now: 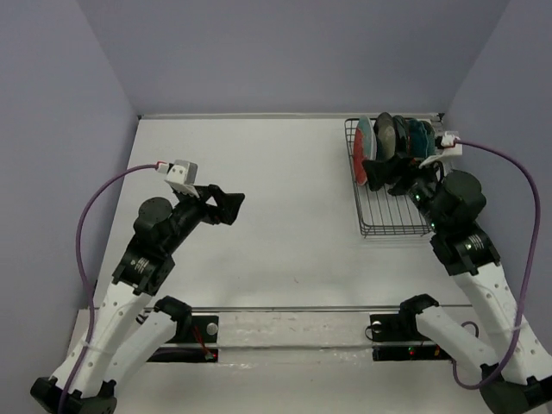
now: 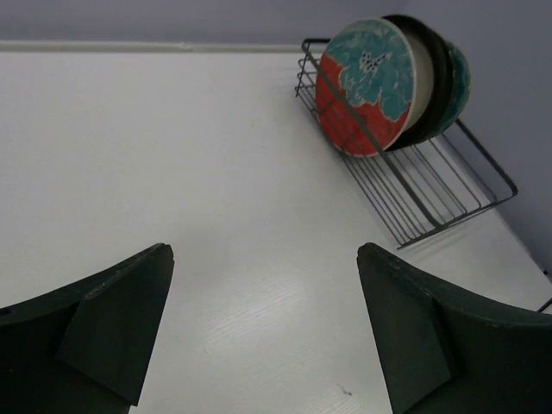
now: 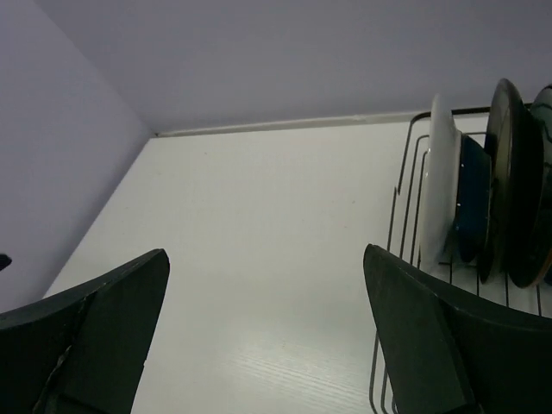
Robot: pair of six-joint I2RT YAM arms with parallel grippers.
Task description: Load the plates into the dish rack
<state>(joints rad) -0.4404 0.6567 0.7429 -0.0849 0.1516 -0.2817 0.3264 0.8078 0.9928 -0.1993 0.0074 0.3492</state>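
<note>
Plates, round dinner ones [image 1: 398,136], stand on edge in a tight row across the far half of the black wire rectangular dish rack [image 1: 392,216]. The rack sits at the far right corner of the white table [image 1: 285,164], close to the lavender walls. The red-rimmed plate with the teal flower pattern [image 2: 366,86] is at the left end of the row, its face turned toward the left arm. Behind it are a cream-faced plate, a dark one and a teal one. From the right wrist, a pale plate [image 3: 442,172] shows edge-on with darker plates just beyond it. The right gripper [image 1: 390,172] hovers over the rack just in front of the plates, its dark fingers [image 3: 423,345] spread wide and holding nothing; the plates lie to the right of its jaws. The left gripper [image 1: 226,205] hangs above the table left of centre, well apart from the rack, its jaws also wide apart around bare tabletop.
</note>
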